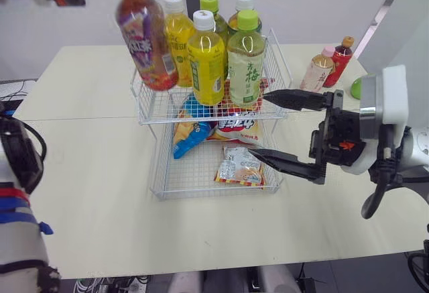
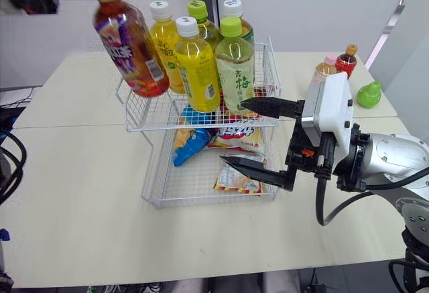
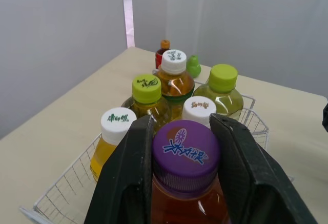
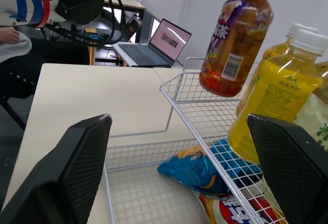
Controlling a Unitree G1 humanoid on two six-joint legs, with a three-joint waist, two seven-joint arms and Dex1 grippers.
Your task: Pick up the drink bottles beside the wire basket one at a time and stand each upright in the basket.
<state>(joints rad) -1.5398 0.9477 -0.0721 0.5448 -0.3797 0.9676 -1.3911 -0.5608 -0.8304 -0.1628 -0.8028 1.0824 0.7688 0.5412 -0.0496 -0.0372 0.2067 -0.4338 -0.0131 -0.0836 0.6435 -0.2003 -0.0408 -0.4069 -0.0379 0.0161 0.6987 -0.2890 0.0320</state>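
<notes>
While the left fingers (image 3: 128,183) clamp a purple-capped bottle (image 1: 144,38) tilted above the wire basket (image 1: 154,108), it needs straightening before lowering beside the yellow bottle (image 1: 206,65); right fingers (image 1: 295,98) hang open

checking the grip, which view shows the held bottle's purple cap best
Left wrist view: it looks down on the purple cap, clamped in the left gripper. The other views show the bottle side-on, cap mostly covered.

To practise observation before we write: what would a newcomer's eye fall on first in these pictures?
The purple-capped tea bottle hangs tilted from the left tool over the top tier of the wire basket. Five upright bottles crowd that tier, and the right tool gapes open beside the basket.
</notes>
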